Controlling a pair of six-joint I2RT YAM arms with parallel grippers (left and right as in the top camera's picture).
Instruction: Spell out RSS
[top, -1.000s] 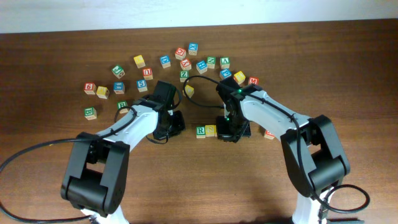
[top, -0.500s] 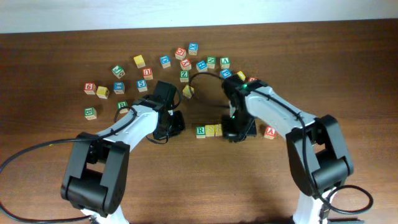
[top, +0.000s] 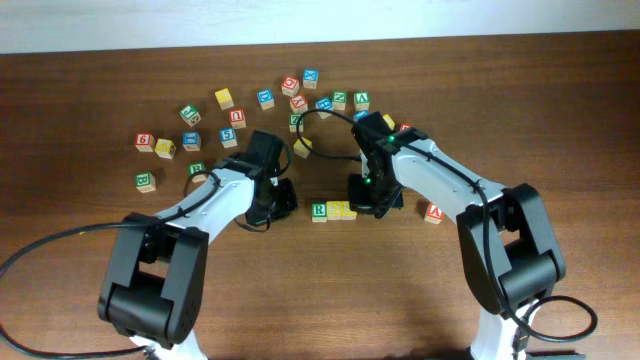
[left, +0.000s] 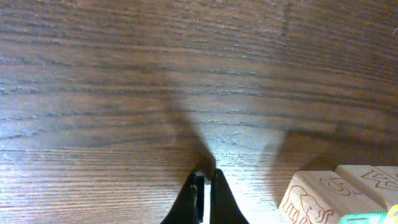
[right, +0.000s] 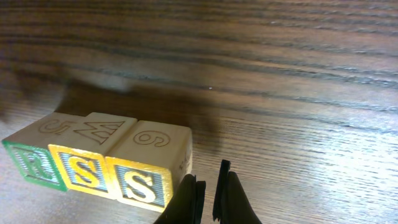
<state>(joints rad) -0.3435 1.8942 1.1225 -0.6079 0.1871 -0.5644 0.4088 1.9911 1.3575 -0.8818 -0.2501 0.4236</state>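
Three blocks stand in a touching row on the table: a green R block (top: 319, 211) (right: 31, 165), a yellow S block (top: 335, 210) (right: 84, 174) and a second yellow S block (top: 349, 209) (right: 143, 180). My right gripper (top: 370, 200) (right: 208, 186) is low at the right end of the row, beside the second S block, with its fingers nearly together and nothing between them. My left gripper (top: 275, 200) (left: 204, 186) is shut and empty, left of the row. The left wrist view shows the row's end with an elephant picture (left: 314, 199).
Several loose letter blocks lie scattered at the back of the table (top: 300, 95) and at the left (top: 165, 148). A red A block (top: 433, 212) lies right of my right gripper. The table (top: 330, 290) is dark wood.
My right gripper has moved left and slightly back, up against the row's right end. The row has closed up and shifted slightly left. My left arm has barely moved.
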